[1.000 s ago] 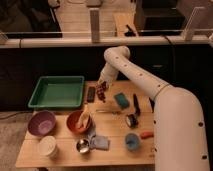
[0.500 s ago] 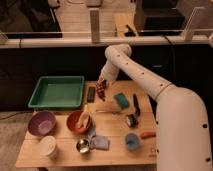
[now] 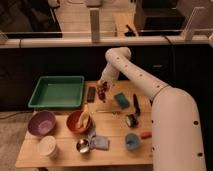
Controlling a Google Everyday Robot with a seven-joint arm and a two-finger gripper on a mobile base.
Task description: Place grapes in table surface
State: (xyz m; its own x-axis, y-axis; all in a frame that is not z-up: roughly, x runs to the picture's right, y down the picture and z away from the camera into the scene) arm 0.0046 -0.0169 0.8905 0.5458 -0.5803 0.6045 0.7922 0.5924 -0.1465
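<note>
The gripper, sitting above the rear of the light tan wooden table surface, is holding the dark red-purple grape bunch. The lower right corner is cropping the white robot arm base.

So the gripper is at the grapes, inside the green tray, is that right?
Not quite. The camera view shows the gripper at the grapes, but not inside the green tray: both are to its right, over the table surface, beyond a small dark item.

Above table surface, right of tray: grapes in jaws.
</note>
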